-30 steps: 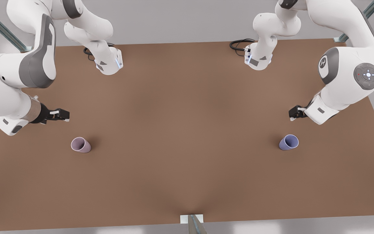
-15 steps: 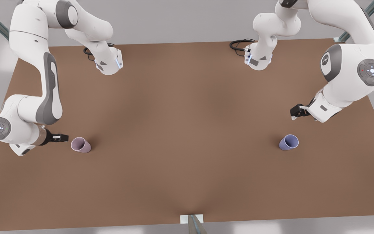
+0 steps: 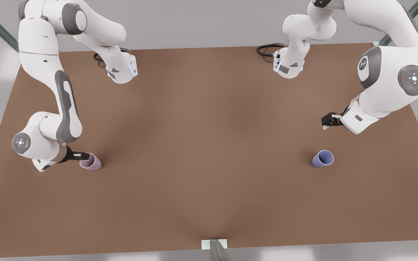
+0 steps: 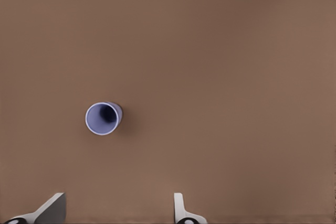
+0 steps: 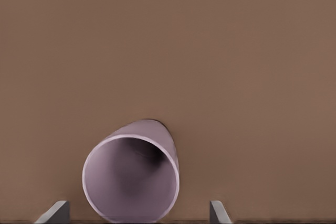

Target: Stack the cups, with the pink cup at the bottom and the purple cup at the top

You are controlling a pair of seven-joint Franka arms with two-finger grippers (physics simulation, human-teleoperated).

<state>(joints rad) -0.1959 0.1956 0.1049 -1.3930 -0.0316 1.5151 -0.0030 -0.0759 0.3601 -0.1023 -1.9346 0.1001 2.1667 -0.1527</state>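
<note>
The pink cup (image 3: 92,162) stands on the brown table at the front view's left. My right gripper (image 3: 85,156) is low beside it, at its rim. In the right wrist view the pink cup (image 5: 131,174) is close, and its mouth sits between the open right gripper's (image 5: 137,214) spread fingertips (image 5: 56,212). The purple cup (image 3: 322,158) stands at the front view's right. My left gripper (image 3: 326,121) hangs above the table, some way behind that cup. In the left wrist view the purple cup (image 4: 103,118) lies well ahead of the open left gripper (image 4: 116,212).
The brown table (image 3: 209,145) stretches wide between the two cups. Both arm bases (image 3: 122,70) (image 3: 289,65) with black cables (image 3: 267,49) stand at the far edge. A small metal bracket (image 3: 214,244) sits at the near edge.
My right gripper has dropped and moved toward the pink cup, from behind it to its rim. The left gripper has shifted slightly away from the purple cup. Both cups are unmoved.
</note>
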